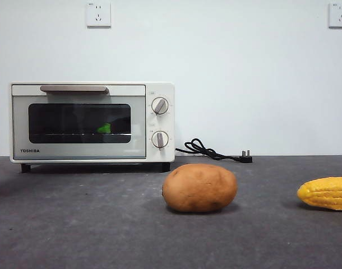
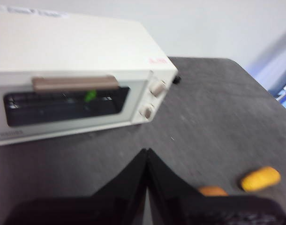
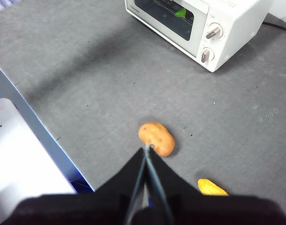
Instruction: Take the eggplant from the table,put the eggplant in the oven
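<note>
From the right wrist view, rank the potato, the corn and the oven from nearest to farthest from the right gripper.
Measured from the right gripper, jaws shut:
1. Potato, on the table just past the jaw tips.
2. Corn, off to one side, partly hidden behind the gripper body.
3. Oven, far across the table, door shut, the eggplant's green cap showing through the glass.

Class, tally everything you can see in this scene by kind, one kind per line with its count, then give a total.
Oven: 1, door shut
Eggplant: 1, only its green cap shows through the oven window
Potato: 1
Corn cob: 1
Wall socket: 2
Pincer: 2, left pincer and right pincer, both shut and holding nothing
Total: 8
</note>
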{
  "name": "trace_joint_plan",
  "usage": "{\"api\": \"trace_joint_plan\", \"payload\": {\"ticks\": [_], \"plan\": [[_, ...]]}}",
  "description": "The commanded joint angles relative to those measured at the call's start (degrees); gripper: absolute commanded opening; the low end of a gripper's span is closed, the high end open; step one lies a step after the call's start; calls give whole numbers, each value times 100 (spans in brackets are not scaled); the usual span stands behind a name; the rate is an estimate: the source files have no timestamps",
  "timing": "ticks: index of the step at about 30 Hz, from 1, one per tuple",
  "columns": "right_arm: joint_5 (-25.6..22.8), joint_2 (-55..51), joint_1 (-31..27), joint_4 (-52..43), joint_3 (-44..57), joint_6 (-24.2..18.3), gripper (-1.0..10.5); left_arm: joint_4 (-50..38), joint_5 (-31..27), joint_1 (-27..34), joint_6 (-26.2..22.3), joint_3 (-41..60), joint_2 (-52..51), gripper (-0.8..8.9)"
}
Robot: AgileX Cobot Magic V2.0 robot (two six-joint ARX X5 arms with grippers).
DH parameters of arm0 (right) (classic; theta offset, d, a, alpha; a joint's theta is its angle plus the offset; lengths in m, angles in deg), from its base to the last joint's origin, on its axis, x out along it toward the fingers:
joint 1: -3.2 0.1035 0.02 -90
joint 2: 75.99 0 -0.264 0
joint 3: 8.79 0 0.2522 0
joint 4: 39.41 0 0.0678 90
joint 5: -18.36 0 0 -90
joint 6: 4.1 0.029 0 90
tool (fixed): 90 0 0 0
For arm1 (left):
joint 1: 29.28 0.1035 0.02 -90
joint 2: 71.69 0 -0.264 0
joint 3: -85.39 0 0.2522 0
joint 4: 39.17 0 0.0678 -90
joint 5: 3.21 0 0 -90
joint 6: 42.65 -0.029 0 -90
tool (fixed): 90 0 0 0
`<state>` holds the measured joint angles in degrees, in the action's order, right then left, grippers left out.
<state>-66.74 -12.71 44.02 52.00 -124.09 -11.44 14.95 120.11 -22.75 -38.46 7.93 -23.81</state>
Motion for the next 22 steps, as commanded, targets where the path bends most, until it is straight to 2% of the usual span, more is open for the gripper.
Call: {"api": "trace_joint_plan", "payload": {"ticks": [1, 9, 22], "plan": [[-2, -7, 9, 133, 22, -22, 1, 409, -37, -52, 116, -4, -459, -6], [-2, -7, 9, 133, 22, -22, 1, 962, -33, -52, 155, -7, -1314, -5], [-2, -4, 9, 133, 22, -24, 1, 1187, -31, -52, 168, -9, -1298, -4]]}}
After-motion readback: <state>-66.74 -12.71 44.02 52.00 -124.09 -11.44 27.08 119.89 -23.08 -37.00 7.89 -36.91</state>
